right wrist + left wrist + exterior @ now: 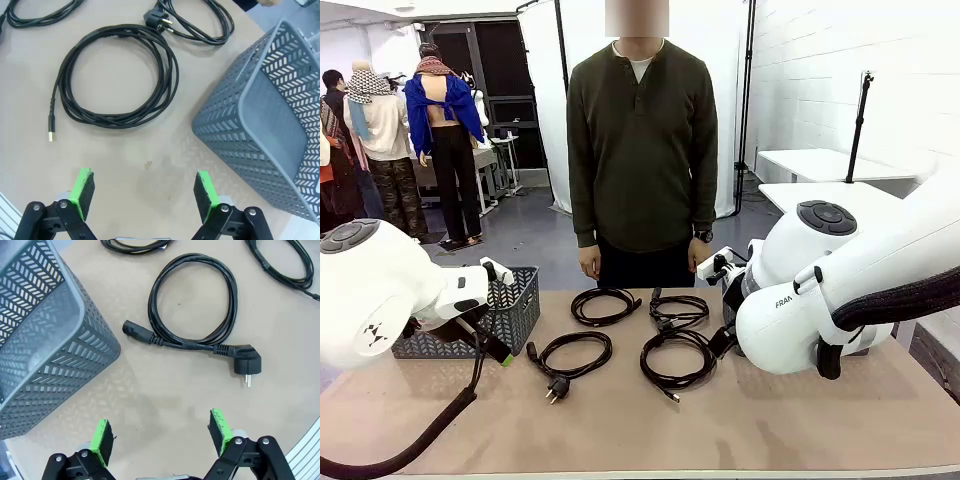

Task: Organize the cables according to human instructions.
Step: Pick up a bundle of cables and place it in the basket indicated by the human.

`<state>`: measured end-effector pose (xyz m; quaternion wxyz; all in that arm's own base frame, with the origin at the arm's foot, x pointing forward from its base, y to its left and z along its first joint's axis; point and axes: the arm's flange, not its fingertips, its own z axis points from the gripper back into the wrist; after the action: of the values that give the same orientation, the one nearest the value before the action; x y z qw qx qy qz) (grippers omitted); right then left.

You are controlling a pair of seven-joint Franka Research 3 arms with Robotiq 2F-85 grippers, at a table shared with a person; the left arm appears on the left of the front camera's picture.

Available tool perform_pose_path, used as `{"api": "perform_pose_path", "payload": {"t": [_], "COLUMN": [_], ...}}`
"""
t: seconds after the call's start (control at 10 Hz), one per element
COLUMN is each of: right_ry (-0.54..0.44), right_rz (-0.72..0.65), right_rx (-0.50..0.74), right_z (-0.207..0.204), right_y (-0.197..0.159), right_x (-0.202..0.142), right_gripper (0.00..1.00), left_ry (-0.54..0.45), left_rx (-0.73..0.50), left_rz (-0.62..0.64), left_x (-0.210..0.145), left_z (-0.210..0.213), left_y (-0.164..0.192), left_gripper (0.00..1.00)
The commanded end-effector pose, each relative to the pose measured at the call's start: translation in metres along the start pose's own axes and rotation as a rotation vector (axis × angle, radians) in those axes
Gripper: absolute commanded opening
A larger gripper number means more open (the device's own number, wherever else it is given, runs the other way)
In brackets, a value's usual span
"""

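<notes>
Four coiled black cables lie on the table between the arms: near-left, near-right, far-left and far-right. In the left wrist view, my left gripper is open above bare table, short of a cable that ends in a round plug. My right gripper is open too and holds nothing. A cable with a small gold-tipped connector lies just beyond it. Other cables cross that view's top edge.
A grey perforated basket stands at the table's left, close beside my left gripper. A grey basket also stands to the right of my right gripper. A person stands at the far edge, hands at their sides.
</notes>
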<state>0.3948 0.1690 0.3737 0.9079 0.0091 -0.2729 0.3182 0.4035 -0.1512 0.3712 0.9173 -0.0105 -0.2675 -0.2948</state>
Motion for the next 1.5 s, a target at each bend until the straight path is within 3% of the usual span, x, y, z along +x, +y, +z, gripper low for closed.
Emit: {"api": "perform_pose_path", "payload": {"t": [0.0,1.4], "right_ry": [0.000,0.000], "right_rz": [0.000,0.001], "right_rx": [0.000,0.000], "right_z": [0.0000,0.0000], "right_y": [0.0000,0.0001], "right_x": [0.0000,0.0000], "right_gripper": [1.00,1.00], "left_ry": [0.000,0.000], "left_rx": [0.000,0.000], "left_rz": [0.000,-0.002], "left_x": [0.0000,0.0002], "left_z": [0.0000,0.0000], "left_y": [0.0000,-0.0009], "left_gripper": [1.00,1.00]}}
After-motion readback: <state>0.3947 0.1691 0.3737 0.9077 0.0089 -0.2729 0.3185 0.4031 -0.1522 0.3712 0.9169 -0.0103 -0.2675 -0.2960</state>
